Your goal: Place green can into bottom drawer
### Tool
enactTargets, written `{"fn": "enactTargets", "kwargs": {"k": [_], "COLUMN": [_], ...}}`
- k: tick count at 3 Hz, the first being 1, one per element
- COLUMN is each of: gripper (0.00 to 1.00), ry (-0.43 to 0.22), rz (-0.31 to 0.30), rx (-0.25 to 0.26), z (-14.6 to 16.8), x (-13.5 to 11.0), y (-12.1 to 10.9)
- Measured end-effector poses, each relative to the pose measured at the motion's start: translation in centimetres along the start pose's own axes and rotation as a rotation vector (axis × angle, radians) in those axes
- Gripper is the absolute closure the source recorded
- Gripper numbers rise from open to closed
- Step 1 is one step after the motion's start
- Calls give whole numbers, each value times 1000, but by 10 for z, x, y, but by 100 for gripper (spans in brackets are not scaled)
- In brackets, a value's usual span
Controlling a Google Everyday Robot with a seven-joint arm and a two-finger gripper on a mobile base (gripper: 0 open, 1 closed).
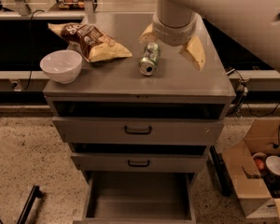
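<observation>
- Now, the white arm (pixel 233 13) sweeps in from the upper right and drops over the back half of the cabinet top.
- Under it, the grey cabinet (pixel 177 85) stands on a speckled floor (pixel 23 157), its flat top carrying everything in play.
- Down low, the bottom drawer (pixel 137 197) is pulled well out toward the camera, with a plain grey tray inside.
- Above that, the two upper drawers (pixel 138 130) show their black handles, each with a dark gap over its front.
- Off to the right on the floor sits an open cardboard box (pixel 252 148) with a few items inside, well apart from the cabinet top.
- Back on top, a chip bag (pixel 91 41) lies at the rear left, its near corner pointing toward the can.
- Front left corner: a white bowl (pixel 61 65), upright, just beside the bag.
- The gripper (pixel 170 50) hangs well above the top at rear centre, its cream fingers (pixel 195 54) spread wide and grasping nothing.
- And the green can (pixel 149 59) lies on its side on the cabinet top, silver end toward the camera, directly below the left-hand finger – contact between them cannot be told – and nowhere near the drawer.
</observation>
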State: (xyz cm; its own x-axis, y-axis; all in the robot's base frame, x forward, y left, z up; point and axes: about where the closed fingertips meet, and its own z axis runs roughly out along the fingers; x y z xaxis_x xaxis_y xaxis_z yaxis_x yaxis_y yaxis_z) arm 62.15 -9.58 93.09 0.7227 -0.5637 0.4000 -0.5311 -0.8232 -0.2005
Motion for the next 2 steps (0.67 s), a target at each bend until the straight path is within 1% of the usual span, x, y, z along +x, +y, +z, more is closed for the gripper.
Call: {"fn": "enactTargets", "kwargs": {"k": [1,2], "gripper": [0,0], "ry": [-24,-104], "rz": [-13,-56], "rx": [10,100], "z": [2,23], "x": [0,14], "y": [-1,-22]}}
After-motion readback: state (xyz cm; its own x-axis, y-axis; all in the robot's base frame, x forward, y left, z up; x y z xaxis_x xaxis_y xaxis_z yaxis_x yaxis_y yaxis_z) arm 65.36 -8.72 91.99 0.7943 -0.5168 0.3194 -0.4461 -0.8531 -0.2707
